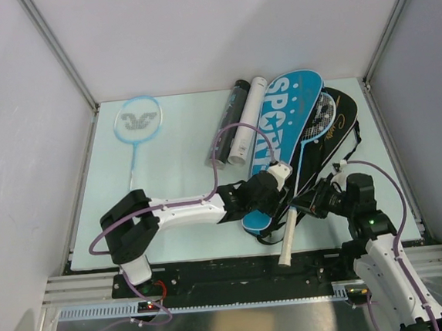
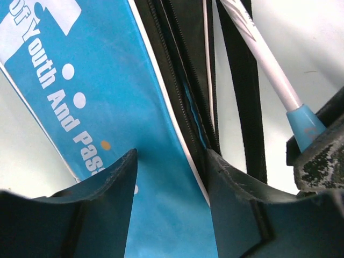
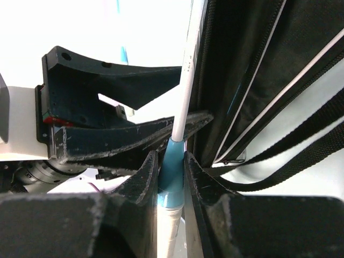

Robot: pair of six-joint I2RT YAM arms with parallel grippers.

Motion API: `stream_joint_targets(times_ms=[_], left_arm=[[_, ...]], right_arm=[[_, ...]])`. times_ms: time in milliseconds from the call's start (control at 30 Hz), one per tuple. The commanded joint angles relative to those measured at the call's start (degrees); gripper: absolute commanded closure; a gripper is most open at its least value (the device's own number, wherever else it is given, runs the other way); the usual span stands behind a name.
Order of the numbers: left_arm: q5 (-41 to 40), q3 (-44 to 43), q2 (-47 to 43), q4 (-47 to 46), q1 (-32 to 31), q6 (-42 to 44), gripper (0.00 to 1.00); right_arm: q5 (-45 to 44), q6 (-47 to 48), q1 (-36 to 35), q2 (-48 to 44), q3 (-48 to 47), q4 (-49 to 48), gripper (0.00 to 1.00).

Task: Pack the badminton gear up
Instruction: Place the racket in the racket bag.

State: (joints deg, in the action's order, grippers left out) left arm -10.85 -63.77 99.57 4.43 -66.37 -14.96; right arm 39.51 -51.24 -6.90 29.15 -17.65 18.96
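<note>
Right gripper (image 3: pixel 171 160) pinching racket (image 3: pixel 185 80) shaft.
Left gripper (image 2: pixel 171 180) spread over blue bag (image 2: pixel 107 80), near right of surface (image 1: pixel 174 162).

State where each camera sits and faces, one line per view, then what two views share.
Top external: above and behind the arms, looking down on the table; both arms show, left hand and right hand near the blue bag.
Left wrist: on the left wrist, looking past its open fingers at the blue bag and black bag.
Right wrist: on the right wrist, looking along its fingers, shut on the blue cone of a racket.
Shared: both wrist views show that cone.
</note>
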Motion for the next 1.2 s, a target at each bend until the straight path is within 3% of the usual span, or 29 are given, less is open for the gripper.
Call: stream_joint_targets(times_ms=[0,133,233,500,733,900,1167], left_arm=[[-3.6,-2.5,-0.1,-1.3,-0.2,1.5,0.53],[-2.6,-1.7,-2.7,-1.2,-0.2,1.1,0.89],[-1.3,-0.5,-6.5,-1.6,-0.3,1.8,0.98],[0.7,3.0,-10.8,-4.9,-0.3,5.1,1.0],[3.1,6.0,-13.8,-6.6,-0.9,4.7,1.0],[3.7,7.7,-15.1,-7.2,-1.6,2.7,1.0],[8.4,8.8,-16.2,-10.2,-2.1,-2.9,1.0]], right_arm=[[2.1,1.0,0.1,-2.2,-0.6,-5.6,1.0],[3.3,0.1,-0.7,-2.7,1.0,-7.1,1.0],[5.0,-3.2,-3.0,-2.9,5.2,-12.0,1.0],[4.5,-5.5,-9.6,1.3,7.0,-17.6,1.0],[-4.6,-6.9,-5.6,2.3,4.8,-17.9,1.0],[-8.3,-11.0,-1.3,7.8,3.1,-28.0,1.0],[-16.4,-11.9,-2.4,24.4,1.7,-47.7,1.0]])
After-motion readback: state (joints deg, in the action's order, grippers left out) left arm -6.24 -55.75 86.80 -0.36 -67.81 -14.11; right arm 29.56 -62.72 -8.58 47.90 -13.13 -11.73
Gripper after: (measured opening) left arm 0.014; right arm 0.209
